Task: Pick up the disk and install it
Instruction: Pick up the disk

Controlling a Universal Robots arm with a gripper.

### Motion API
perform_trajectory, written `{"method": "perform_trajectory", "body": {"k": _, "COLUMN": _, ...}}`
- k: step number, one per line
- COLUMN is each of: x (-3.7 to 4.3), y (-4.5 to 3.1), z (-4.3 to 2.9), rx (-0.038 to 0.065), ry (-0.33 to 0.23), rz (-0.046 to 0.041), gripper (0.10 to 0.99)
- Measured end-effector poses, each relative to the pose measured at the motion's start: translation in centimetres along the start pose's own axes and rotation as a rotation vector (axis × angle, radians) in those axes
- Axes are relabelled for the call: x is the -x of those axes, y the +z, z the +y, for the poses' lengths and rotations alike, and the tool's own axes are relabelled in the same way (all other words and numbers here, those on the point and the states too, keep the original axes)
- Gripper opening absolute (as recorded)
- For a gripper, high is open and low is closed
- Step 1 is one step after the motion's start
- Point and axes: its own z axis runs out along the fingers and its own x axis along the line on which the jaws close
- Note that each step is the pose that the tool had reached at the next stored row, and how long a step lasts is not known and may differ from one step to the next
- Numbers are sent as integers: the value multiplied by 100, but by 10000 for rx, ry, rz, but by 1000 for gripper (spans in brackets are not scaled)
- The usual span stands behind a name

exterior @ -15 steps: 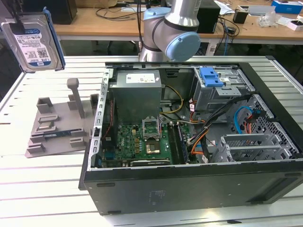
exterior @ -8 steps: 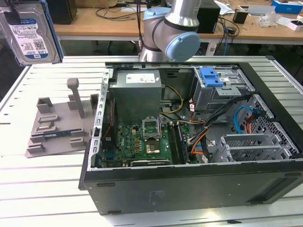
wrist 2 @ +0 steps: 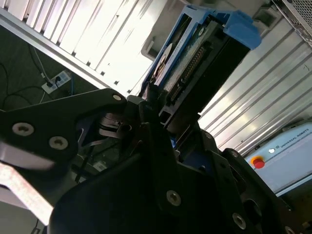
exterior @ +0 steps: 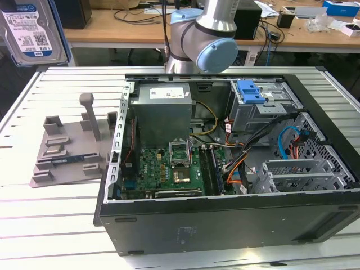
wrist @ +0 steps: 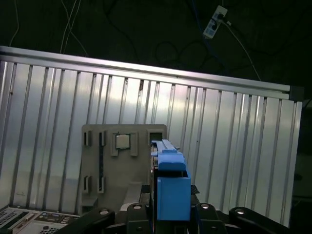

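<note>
A: Claw state?
B: The claw (wrist 2: 156, 111) is seen closed hard on the disk (wrist 2: 195, 56) in both wrist views; the disk is gripped across its thickness, a blue rail (wrist 2: 239, 27) left sticking out past the grip
A: Where is the disk located?
B: It is held up in the air over the grey stand (exterior: 62, 163), clear of it. In the exterior view the disk (exterior: 34, 31) is shown high above the stand, printed face turned to the camera. In the first wrist view the stand (wrist: 124, 165) is seen straight beyond the disk's blue edge
A: Anything else to be logged?
B: An open computer case (exterior: 225, 219) is set just beside the stand, on the exterior view's right of it; both are carried by the ribbed metal desk (exterior: 50, 225). A grey cage with a blue latch (exterior: 251, 93) is mounted inside the case, well apart from the stand. The disk is not yet seated in it. A small silver square piece (wrist: 122, 141) is lodged on the stand
</note>
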Motion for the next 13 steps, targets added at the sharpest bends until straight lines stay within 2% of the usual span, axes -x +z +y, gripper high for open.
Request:
{"method": "perform_trajectory", "body": {"k": 11, "x": 8, "y": -363, "z": 15, "rx": 1, "ry": 0, "rz": 0, "gripper": 365}}
{"method": "perform_trajectory", "body": {"k": 13, "x": 8, "y": -372, "z": 15, "rx": 0, "ry": 0, "rz": 0, "gripper": 365}}
